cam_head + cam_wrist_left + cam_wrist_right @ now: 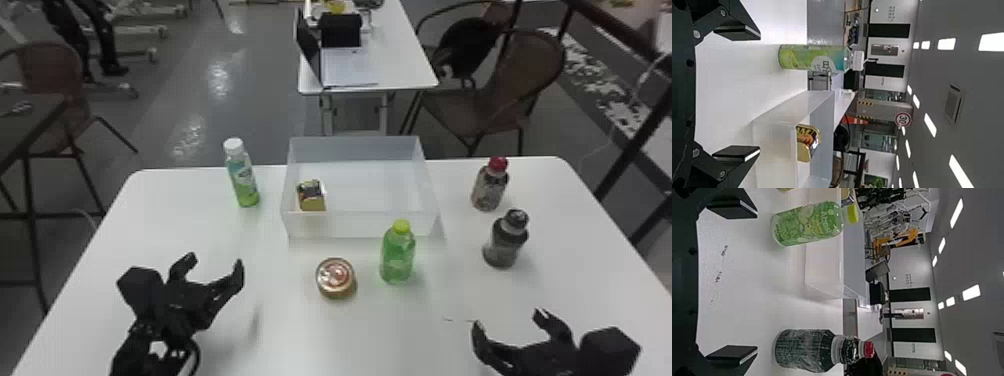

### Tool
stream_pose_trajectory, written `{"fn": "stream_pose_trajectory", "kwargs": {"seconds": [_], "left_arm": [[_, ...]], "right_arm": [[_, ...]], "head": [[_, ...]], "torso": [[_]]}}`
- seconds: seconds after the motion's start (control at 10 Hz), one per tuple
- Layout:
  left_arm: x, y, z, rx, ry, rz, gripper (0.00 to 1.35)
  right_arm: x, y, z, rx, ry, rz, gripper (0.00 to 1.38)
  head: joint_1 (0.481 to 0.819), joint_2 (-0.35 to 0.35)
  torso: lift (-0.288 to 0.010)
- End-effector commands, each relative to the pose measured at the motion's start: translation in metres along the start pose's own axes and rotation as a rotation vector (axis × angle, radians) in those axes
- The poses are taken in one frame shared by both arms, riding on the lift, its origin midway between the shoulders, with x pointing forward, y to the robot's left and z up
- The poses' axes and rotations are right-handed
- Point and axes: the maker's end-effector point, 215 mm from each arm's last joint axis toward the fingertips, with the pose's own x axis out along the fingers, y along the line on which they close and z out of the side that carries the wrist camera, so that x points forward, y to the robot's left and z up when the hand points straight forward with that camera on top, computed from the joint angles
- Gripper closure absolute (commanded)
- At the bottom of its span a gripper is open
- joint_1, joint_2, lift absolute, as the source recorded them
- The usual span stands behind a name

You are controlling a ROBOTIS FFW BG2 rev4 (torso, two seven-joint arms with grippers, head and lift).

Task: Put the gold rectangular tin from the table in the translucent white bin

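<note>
At the left of the white table point(415, 340), black two-finger left gripper point(215, 262): fingers apart, nothing between them.
Clear bottle with white cap and green-blue label point(242, 175): it may fall, if the left arm swings outward and forward.
Translucent white rectangular bin point(350, 225): the gold rectangular tin point(311, 196) is already inside, near the left wall; a bump to this wall could make it slide or tip.
Green bottle with yellow-green cap point(397, 257): standing close before the bin, it could be knocked by a careless right arm.
Black two-finger right gripper point(509, 320): fingers apart, also empty.
Tin's look: shiny gold, rounded corners, dark-and-orange print.
</note>
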Motion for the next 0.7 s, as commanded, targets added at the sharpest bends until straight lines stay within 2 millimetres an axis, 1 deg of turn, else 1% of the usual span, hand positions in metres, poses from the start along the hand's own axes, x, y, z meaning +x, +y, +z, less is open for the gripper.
{"fn": "stream_pose_trajectory", "kwargs": {"seconds": [0.0,0.1,0.2,0.4,0.6], "left_arm": [[-0.033,0.019,-0.013,0.003,0.016,0.049,0.27],[-0.05,0.03,-0.018,0.008,0.023,0.075,0.27],[-0.064,0.035,-0.022,0.02,0.034,0.097,0.27],[-0.075,0.036,-0.031,0.01,0.047,0.11,0.23],[-0.083,0.036,-0.037,-0.006,0.052,0.12,0.11]], "right_arm": [[-0.004,-0.003,-0.001,0.0,0.002,-0.011,0.09],[-0.007,-0.004,0.0,-0.002,0.001,-0.02,0.09],[-0.012,-0.008,0.0,-0.002,0.002,-0.031,0.09],[-0.022,-0.016,-0.001,0.001,0.005,-0.058,0.09],[-0.021,-0.018,0.002,-0.002,0.0,-0.058,0.09]], "head": [[0.695,0.076],[0.695,0.095],[0.695,0.116],[0.695,0.133],[0.695,0.129]], "torso": [[-0.055],[-0.055],[-0.055],[-0.055],[-0.055]]}}
